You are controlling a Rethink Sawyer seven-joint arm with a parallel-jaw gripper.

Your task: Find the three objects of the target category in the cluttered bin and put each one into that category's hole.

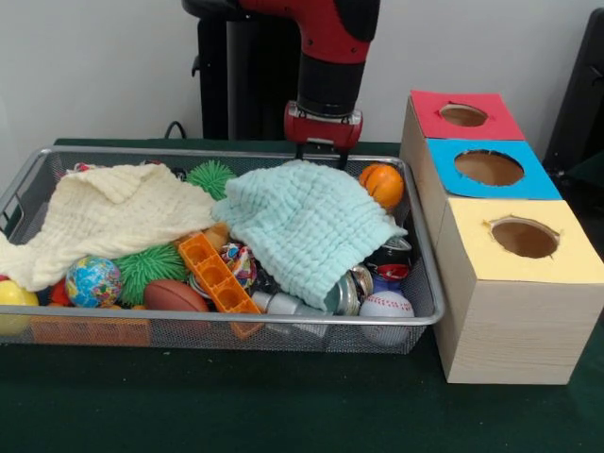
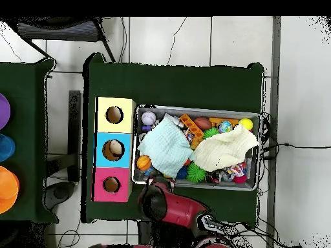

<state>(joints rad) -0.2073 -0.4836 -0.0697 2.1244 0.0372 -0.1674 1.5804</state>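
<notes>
The wire-mesh bin [image 1: 236, 319] lies on the green table, full of toys. A mint cloth [image 1: 307, 226] and a cream cloth [image 1: 104, 217] cover much of its contents. Around them show an orange ball [image 1: 382, 184], green spiky balls [image 1: 209, 175], a globe ball [image 1: 92, 281], a brown football [image 1: 175, 296], a baseball [image 1: 386, 304] and an orange block [image 1: 219, 274]. My gripper [image 1: 323, 149] hangs at the bin's far rim, just behind the mint cloth, which hides its tips. In the overhead view it [image 2: 154, 187] is at the bin's lower left corner [image 2: 137, 181].
Three wooden boxes stand in a row beside the bin, each with a round hole in its top: red [image 1: 462, 115], blue [image 1: 488, 168], yellow [image 1: 525, 238]. In the overhead view, coloured discs [image 2: 6, 187] lie on a second table at the left.
</notes>
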